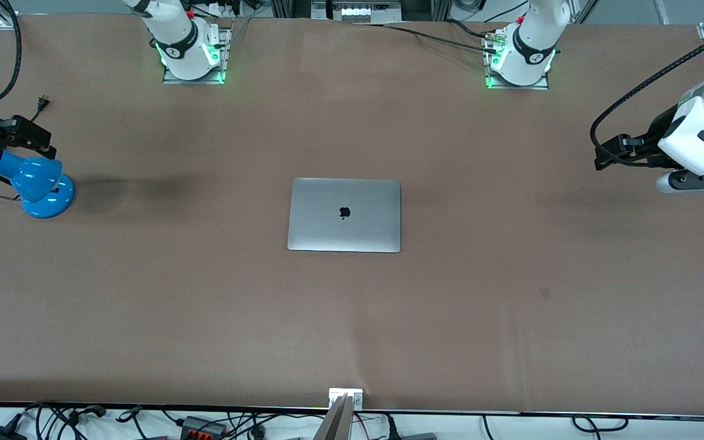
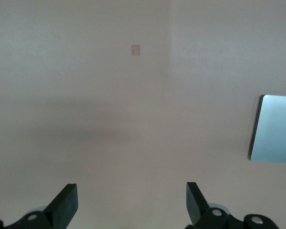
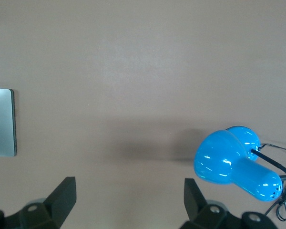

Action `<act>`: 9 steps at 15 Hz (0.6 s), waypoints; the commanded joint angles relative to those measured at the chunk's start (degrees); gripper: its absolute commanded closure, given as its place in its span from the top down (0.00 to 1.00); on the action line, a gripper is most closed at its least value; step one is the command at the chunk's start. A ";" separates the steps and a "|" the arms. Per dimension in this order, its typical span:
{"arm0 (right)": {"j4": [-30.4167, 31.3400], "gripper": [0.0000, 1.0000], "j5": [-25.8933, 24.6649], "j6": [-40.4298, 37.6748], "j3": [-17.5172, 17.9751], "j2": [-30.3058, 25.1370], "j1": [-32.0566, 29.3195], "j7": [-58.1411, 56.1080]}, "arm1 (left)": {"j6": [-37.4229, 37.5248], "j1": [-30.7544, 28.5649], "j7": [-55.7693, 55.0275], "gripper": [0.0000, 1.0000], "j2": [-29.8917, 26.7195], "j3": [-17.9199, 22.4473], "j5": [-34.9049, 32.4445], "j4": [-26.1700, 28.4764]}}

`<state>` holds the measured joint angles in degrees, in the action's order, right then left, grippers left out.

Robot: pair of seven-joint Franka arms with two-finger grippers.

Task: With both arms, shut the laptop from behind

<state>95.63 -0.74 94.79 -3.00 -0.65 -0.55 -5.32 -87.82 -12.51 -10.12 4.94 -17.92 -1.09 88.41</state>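
Observation:
The silver-grey laptop (image 1: 344,215) lies shut and flat in the middle of the table, its lid with the dark apple logo facing up. My left gripper (image 1: 604,156) hangs open and empty over the table near the left arm's end, well away from the laptop. In the left wrist view my left gripper (image 2: 131,205) has its fingers wide apart and the laptop's edge (image 2: 276,136) shows off to one side. My right gripper (image 1: 43,143) is open and empty over the blue lamp at the right arm's end. The right wrist view shows my right gripper (image 3: 128,200) and the laptop's edge (image 3: 1,122).
A blue desk lamp (image 1: 40,183) lies on the table at the right arm's end, with its black cord; it also shows in the right wrist view (image 3: 233,162). A small dark mark (image 1: 545,293) is on the brown table cover. The arm bases (image 1: 190,52) (image 1: 520,58) stand along the table's edge.

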 commanded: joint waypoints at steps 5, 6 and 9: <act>-0.80 1.00 0.91 -1.45 -0.52 -0.05 0.37 0.84 | -1.39 9.43 -3.15 1.00 -3.98 8.07 2.15 3.88; -0.80 1.00 0.91 -1.63 -0.52 -0.14 0.37 0.84 | -1.13 9.43 -3.15 1.00 -3.89 7.99 2.15 3.79; -0.80 1.00 0.91 -1.98 -0.52 -0.14 0.37 1.10 | -0.95 9.17 -3.15 1.00 -3.71 7.64 2.15 3.96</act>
<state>95.62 -0.69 93.95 -3.25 -0.65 -0.54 -5.11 -88.56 -4.06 -13.10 2.56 -11.24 0.02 91.04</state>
